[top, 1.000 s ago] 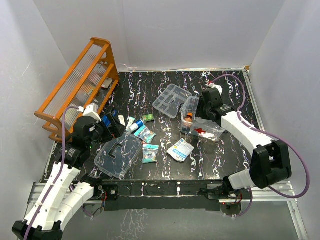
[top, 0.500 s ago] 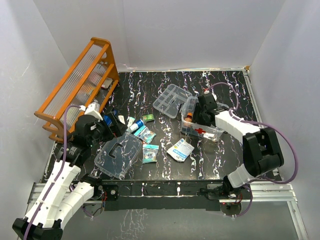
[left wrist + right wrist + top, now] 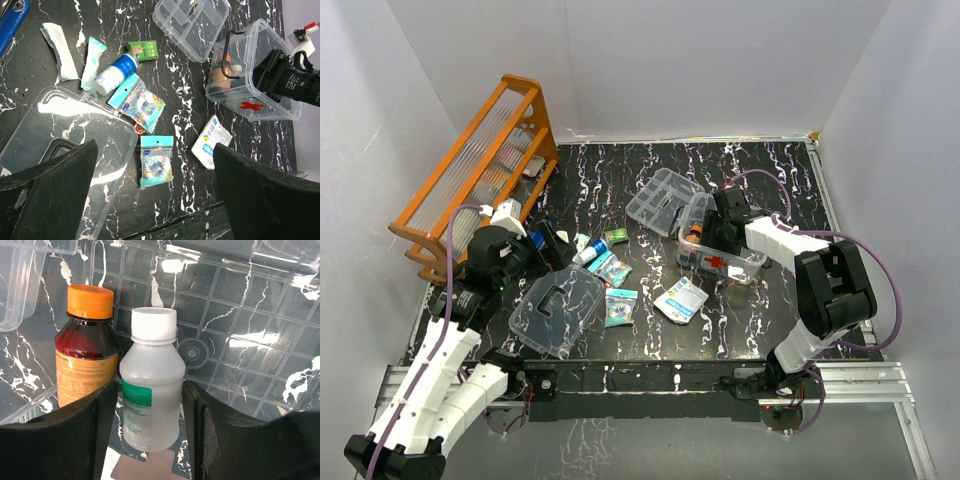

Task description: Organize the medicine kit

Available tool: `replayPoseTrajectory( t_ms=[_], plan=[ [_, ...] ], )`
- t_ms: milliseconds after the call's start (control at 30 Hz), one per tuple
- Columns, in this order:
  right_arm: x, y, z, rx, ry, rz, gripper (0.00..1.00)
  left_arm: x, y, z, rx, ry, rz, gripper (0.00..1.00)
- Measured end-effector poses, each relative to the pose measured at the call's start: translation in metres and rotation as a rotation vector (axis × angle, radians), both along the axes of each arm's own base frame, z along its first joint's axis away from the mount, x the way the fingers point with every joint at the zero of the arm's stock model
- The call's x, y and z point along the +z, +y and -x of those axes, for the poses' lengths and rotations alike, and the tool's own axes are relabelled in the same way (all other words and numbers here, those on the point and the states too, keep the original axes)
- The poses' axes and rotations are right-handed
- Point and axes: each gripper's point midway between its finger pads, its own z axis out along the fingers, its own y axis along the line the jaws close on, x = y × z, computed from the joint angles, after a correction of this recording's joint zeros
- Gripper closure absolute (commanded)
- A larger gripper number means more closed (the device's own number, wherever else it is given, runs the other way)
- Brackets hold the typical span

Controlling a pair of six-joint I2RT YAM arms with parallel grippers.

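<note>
The clear medicine kit box [image 3: 732, 262] with a red cross stands right of centre and also shows in the left wrist view [image 3: 270, 95]. My right gripper [image 3: 708, 232] reaches inside it and is opening around a white bottle [image 3: 150, 385] with a green label. A brown bottle with an orange cap [image 3: 86, 350] lies just left of it. My left gripper [image 3: 548, 243] is open and empty above the clear lid [image 3: 558, 310] with its dark handle. The compartmented tray [image 3: 663, 200] lies behind the box. Two teal packets [image 3: 156, 161], a white packet [image 3: 212, 141], a white bottle with a blue cap [image 3: 114, 74] and a small green box [image 3: 143, 50] lie loose.
An orange wooden rack [image 3: 480, 170] with ribbed clear panels stands at the back left. Two slim sachets [image 3: 60, 45] and a blue object [image 3: 11, 20] lie near the rack's foot. White walls close the back and both sides; the table's front edge [image 3: 650, 365] is near the lid.
My right gripper has moved down into the clear box and is opening around the white bottle. My left gripper has stayed nearly still over the lid.
</note>
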Motion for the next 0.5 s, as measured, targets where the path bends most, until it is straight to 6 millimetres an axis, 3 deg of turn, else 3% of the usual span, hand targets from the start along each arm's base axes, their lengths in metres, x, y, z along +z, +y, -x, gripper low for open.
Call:
replayPoseTrajectory(
  t_ms=[167,500],
  plan=[
    [0.002,0.004,0.002,0.023,0.011,-0.022,0.45,0.0,0.0,0.0,-0.001,-0.003,-0.003,0.01],
    [0.005,0.015,0.006,0.048,0.029,-0.089,0.53,0.0,0.001,0.0,0.0,-0.004,-0.01,0.01]
  ],
)
